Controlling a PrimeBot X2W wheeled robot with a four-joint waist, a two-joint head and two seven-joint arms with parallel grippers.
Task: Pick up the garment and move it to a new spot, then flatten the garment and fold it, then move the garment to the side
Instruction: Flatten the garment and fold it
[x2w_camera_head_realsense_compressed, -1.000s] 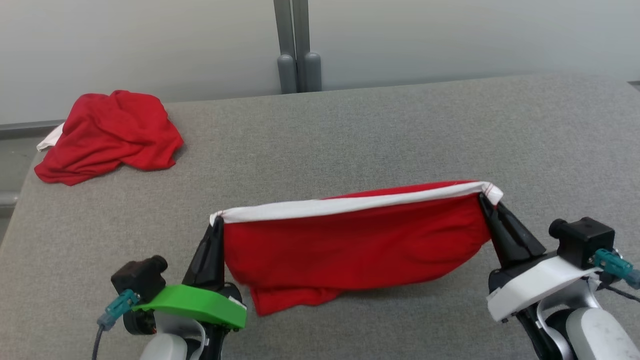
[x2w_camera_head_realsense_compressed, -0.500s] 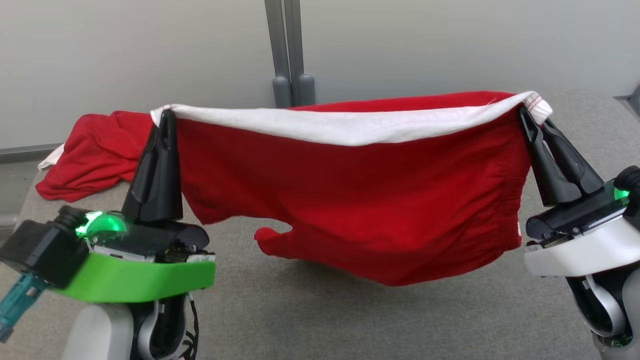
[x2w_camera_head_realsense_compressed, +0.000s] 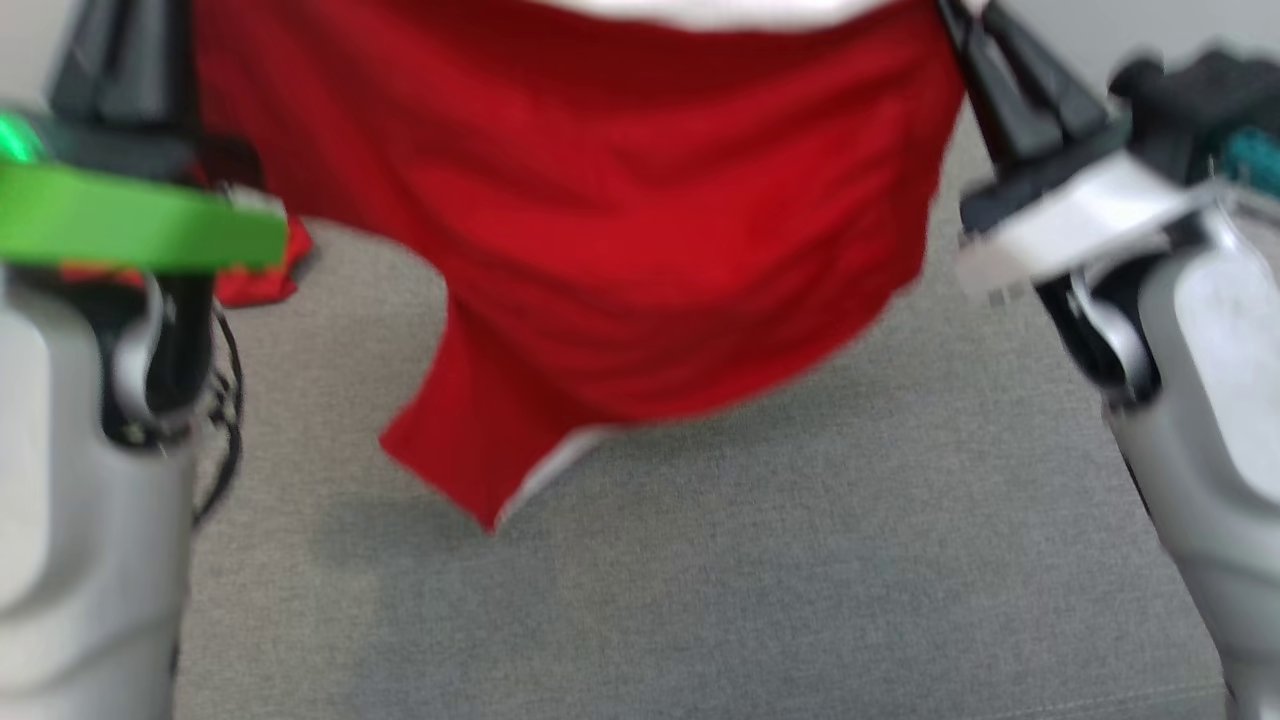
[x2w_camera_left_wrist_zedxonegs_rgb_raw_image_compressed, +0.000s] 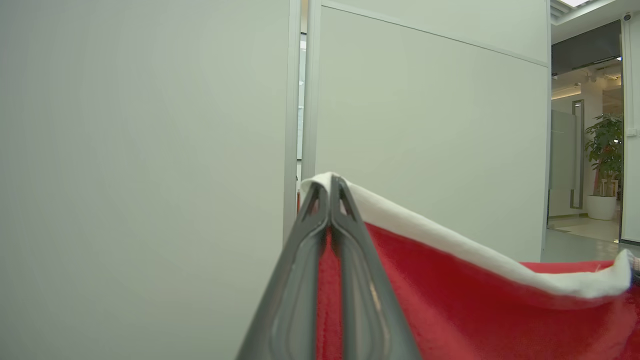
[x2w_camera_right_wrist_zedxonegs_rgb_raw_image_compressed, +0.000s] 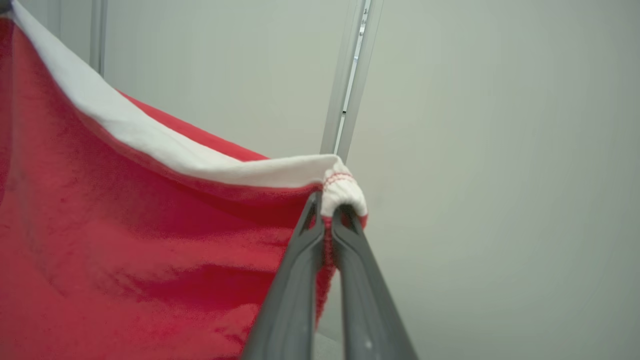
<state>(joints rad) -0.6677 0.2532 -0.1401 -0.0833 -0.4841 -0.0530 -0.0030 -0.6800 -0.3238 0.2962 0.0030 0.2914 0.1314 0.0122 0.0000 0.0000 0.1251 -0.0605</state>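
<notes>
Above the grey table (x2w_camera_head_realsense_compressed: 700, 600), the red garment (x2w_camera_head_realsense_compressed: 620, 200) hangs spread between the left gripper (x2w_camera_left_wrist_zedxonegs_rgb_raw_image_compressed: 330, 182) and right gripper (x2w_camera_right_wrist_zedxonegs_rgb_raw_image_compressed: 327, 202), each pinched tight on a white-banded top corner.

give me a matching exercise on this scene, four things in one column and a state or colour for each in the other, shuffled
Things
1 left gripper
2 right gripper
3 red garment
4 white band

States
a hangs above the grey table
b green mount behind it
c white mount behind it
d edges the garment's top

Pairs: 1-b, 2-c, 3-a, 4-d
</notes>
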